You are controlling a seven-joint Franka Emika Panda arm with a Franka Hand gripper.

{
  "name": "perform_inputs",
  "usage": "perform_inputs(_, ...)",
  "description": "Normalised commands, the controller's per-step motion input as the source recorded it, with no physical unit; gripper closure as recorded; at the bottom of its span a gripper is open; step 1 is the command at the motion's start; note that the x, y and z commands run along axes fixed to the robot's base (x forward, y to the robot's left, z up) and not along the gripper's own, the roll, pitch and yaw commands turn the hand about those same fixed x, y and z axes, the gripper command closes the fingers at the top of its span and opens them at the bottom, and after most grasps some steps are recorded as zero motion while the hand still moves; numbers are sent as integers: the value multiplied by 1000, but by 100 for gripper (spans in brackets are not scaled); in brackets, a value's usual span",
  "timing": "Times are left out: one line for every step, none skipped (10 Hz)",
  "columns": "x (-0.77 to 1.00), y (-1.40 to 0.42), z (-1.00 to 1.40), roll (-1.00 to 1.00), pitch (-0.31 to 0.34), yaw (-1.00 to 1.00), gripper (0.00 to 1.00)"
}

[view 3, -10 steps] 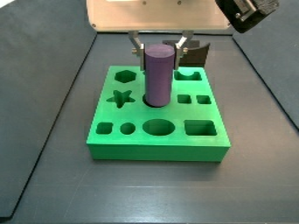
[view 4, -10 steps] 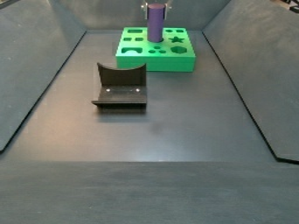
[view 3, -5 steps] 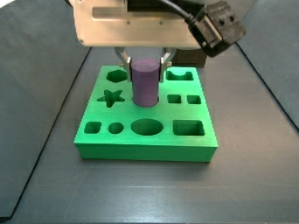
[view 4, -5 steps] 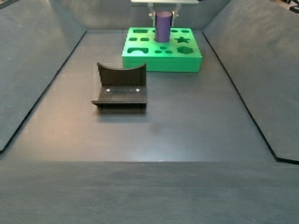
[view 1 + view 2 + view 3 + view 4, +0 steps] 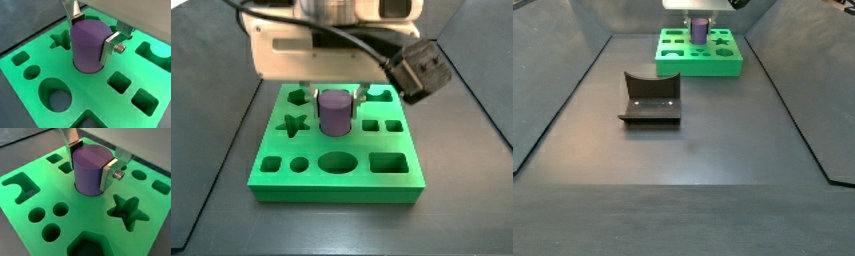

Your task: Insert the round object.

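Note:
The round object (image 5: pixel 90 46), a matte purple cylinder, stands upright with its lower end inside a round hole in the middle of the green block (image 5: pixel 100 107). It shows in both wrist views (image 5: pixel 90 169) and both side views (image 5: pixel 334 112) (image 5: pixel 702 27). My gripper (image 5: pixel 92 31) is shut on the cylinder's upper part, one silver finger (image 5: pixel 111 46) on each side; it also shows in the wrist view (image 5: pixel 90 158). The gripper body (image 5: pixel 318 45) hangs right above the block.
The green block (image 5: pixel 331 170) has several other shaped holes: a star (image 5: pixel 128 210), an oval (image 5: pixel 55 95), squares, small rounds. The dark fixture (image 5: pixel 649 98) stands on the floor away from the block. Sloped dark walls (image 5: pixel 800 90) enclose the floor.
The gripper has lowered with the cylinder, which now sits deeper in the block's round hole. The green block has shifted slightly in the side views.

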Motion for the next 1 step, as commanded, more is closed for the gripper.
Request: perform_inputs(-106, -74, -120, 54, -140, 40, 100)
